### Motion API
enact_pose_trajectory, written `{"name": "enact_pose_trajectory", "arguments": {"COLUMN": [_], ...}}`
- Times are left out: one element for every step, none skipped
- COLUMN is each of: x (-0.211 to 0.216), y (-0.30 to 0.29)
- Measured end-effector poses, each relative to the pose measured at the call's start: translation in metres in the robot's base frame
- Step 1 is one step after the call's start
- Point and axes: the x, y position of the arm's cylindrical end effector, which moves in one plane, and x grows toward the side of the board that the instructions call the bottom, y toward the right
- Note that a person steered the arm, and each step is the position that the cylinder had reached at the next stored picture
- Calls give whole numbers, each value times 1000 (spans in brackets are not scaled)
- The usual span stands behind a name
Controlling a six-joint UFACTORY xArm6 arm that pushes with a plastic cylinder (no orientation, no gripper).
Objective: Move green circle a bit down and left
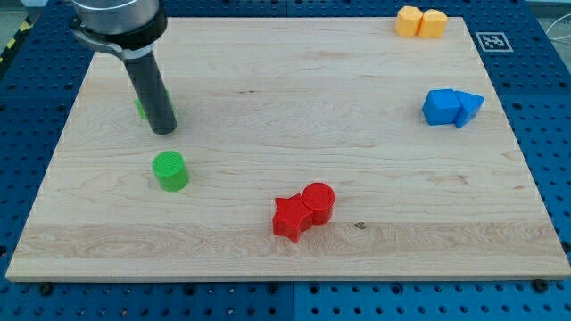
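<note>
The green circle (169, 170) is a short green cylinder on the wooden board (294, 107), at the view's left, below centre. My tip (163, 131) rests on the board just above it, a short gap apart, not touching. A second green block (142, 106) sits behind the rod at the upper left, mostly hidden, shape unclear.
A red star (289, 217) touches a red circle (318, 201) at bottom centre. Two blue blocks (451, 107) sit together at the right. Two yellow blocks (421, 21) sit at the top right edge. A marker tag (492, 41) lies off the board's top right corner.
</note>
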Motion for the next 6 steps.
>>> {"name": "enact_pose_trajectory", "arguments": {"x": [13, 48, 87, 94, 97, 138], "y": [15, 35, 36, 56, 100, 80]}}
